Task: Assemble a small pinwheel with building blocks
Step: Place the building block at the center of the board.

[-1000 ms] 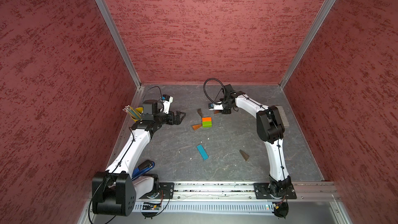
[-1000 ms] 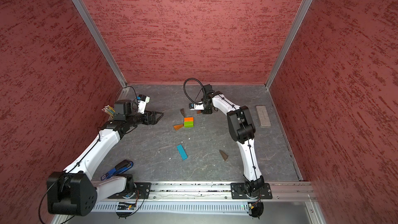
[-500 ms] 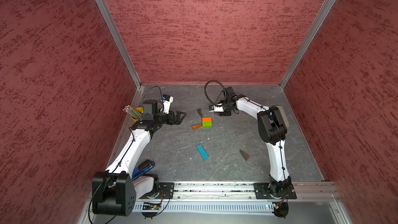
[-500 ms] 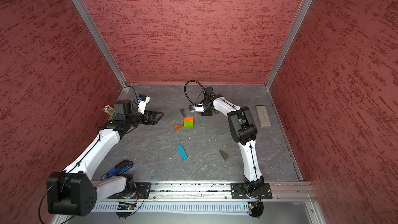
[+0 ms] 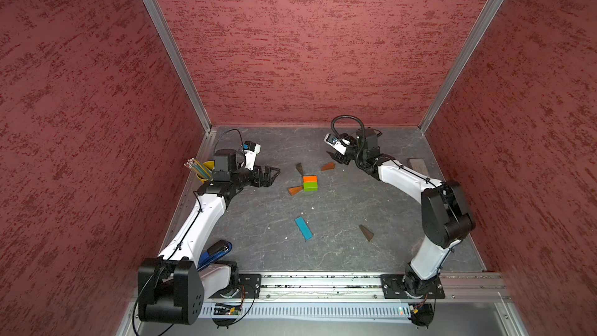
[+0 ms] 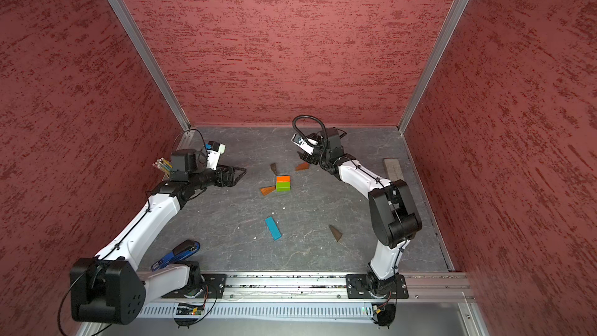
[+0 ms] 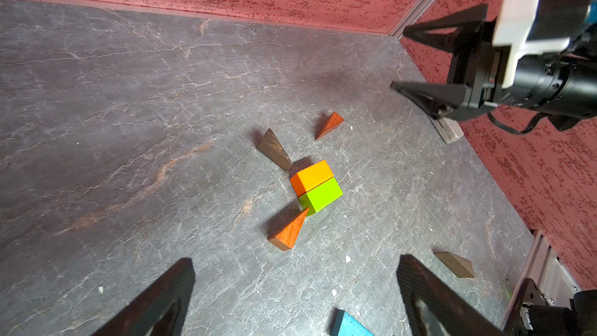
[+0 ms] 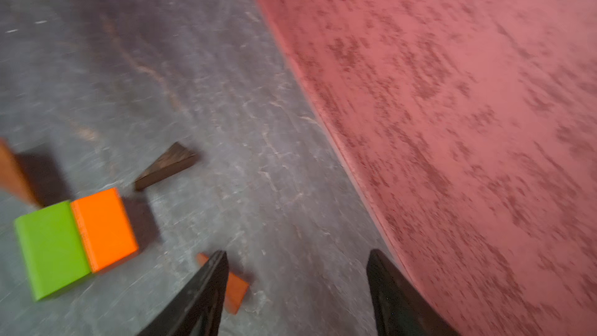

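Left wrist view: the pinwheel's hub, a short orange painted wooden block [image 7: 311, 176] pressed against a lime-green block [image 7: 321, 194], sits at frame centre on the grey marbled table [image 7: 129, 92]. 1 orange-brown triangular wedge [image 7: 288, 230] touches the green block's lower corner. A dark-brown wedge [image 7: 274, 150] points at the orange block's upper-left corner, and a 2nd orange-brown wedge [image 7: 329, 124] lies near but apart, above the hub. The 4th wedge [image 7: 455, 265], dark brown, lies well apart at lower right, and the long blue bar [image 7: 350, 326] is at the bottom edge. The left fingers [image 7: 168, 292] stand wide and empty. The right fingers [image 7: 429, 98], upper right, are parted and hold nothing. The pieces look light, rigid and smooth, likely to skid when nudged. A wedge's tapering sides could squirt from a pinch, so I would grip near its broad end.
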Robot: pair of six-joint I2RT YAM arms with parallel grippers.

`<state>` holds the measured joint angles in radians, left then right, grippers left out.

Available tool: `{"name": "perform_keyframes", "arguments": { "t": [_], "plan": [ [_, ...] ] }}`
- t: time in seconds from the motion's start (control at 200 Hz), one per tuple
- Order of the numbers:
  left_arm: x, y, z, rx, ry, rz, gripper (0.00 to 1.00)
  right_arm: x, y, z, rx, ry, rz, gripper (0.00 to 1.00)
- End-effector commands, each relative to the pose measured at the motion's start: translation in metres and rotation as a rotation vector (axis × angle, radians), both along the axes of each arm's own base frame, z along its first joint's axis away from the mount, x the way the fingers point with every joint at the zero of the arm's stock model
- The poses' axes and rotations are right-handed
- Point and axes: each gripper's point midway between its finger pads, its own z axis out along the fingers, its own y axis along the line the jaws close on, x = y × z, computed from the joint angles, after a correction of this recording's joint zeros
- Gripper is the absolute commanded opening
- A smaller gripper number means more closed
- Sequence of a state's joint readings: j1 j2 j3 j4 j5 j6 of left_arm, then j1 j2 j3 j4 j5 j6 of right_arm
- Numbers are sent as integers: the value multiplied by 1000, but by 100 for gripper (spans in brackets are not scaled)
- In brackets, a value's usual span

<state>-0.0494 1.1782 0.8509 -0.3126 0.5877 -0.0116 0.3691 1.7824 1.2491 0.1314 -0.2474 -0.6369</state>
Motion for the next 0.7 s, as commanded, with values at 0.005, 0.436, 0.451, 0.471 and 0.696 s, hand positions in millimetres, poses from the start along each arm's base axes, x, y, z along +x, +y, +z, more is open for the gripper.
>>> {"name": "perform_keyframes", "arguments": {
  "t": [0.005,0.436,0.451,0.471,0.696],
  "plan": [
    [1,0,4,-3,-26,-11,100,38,-37,11,221,103,-361,71],
    [-1,-6,0,1,-11,-37,100,17,-41,-99,303,601,-580,40],
    [-1,-6,-1,0,-10,-39,100,16,-39,-101,302,612,-574,39],
    [-1,-6,-1,-2,-7,-39,100,15,-38,-103,300,623,-566,38],
    [-3,-8,-1,5,-2,-45,100,13,-47,-130,235,684,-637,37]
  ]
}}
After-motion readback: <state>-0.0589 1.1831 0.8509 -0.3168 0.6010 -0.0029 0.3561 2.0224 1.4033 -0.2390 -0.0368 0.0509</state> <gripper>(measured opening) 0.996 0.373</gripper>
